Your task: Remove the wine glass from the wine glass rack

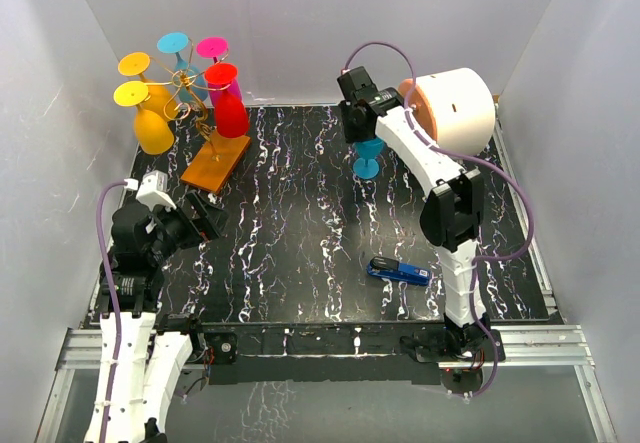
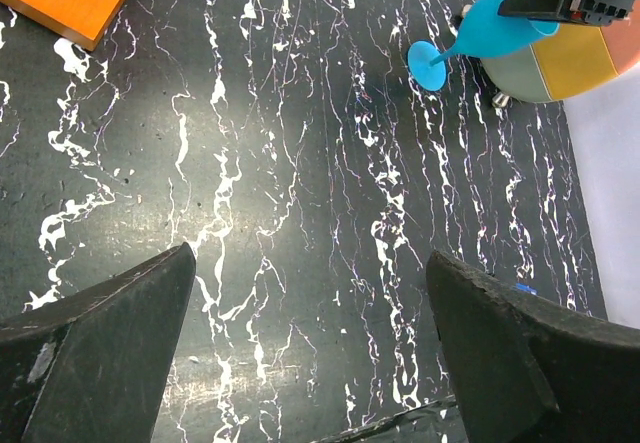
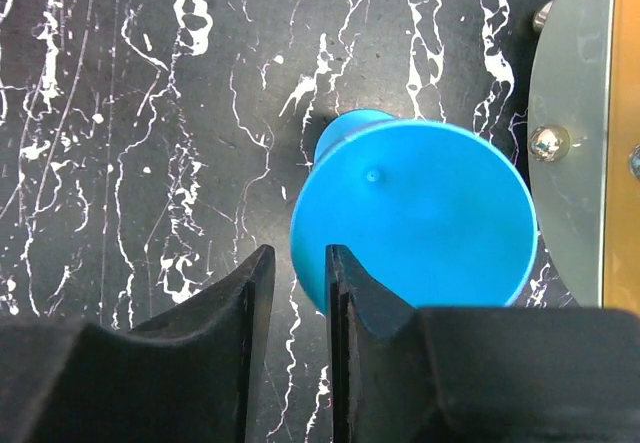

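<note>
The wine glass (image 1: pixel 368 153), a bright blue, plastic-looking goblet, is probably light, stiff and slick, and best pinched at the bowl's rim. By the near-left corner of the counter (image 1: pixel 300 223) the left gripper (image 2: pixel 310 253) hangs with jaws spread, holding nothing. Toward the far-right corner the right gripper (image 3: pixel 298 253) opens around that rim, letting it go; whether the foot touches down, I cannot tell. At the far-left corner stands the gold wire wine glass rack (image 1: pixel 215 161), on an orange base, bearing other coloured glasses (image 1: pixel 231 113).

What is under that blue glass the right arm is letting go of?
Only the black, white-veined table shows around the blue glass being released by the right pincer. The spot right beneath is covered by the glass itself, so whether its foot touches down cannot be seen.
</note>
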